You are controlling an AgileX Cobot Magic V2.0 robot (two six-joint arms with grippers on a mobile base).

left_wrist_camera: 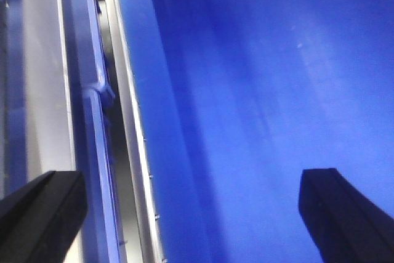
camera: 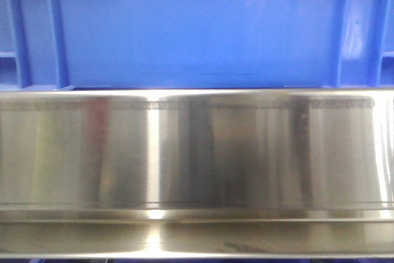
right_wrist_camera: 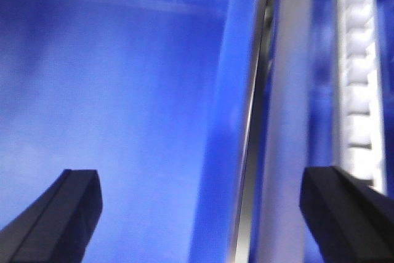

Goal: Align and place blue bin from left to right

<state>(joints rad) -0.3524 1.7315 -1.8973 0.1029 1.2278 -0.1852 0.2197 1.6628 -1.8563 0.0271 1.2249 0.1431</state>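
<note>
Left tool (left_wrist_camera: 191, 226) is released, fingers spread wide. One finger (left_wrist_camera: 37, 214) sits outside over a steel strip and the other is over the smooth blue inside of the blue bin (camera: 197, 23). The bin's left wall seems to run between them, but contact is too blurred to tell. Right tool (right_wrist_camera: 203, 226) mirrors it, also released. Its inner finger (right_wrist_camera: 55, 214) is over the bin interior and the outer one is out by a white roller track (right_wrist_camera: 357, 90).

Front view shows the bin sitting at the front edge of the steel shelf (camera: 197, 152), ribbed corners at both sides, wall parallel to the edge.

Step, as I judge it: pre-grasp, with both tools straddling opposite walls and nothing held. Next move calls for both to clench together on the walls, then carry the bin rightward, kept square to the shelf edge.
</note>
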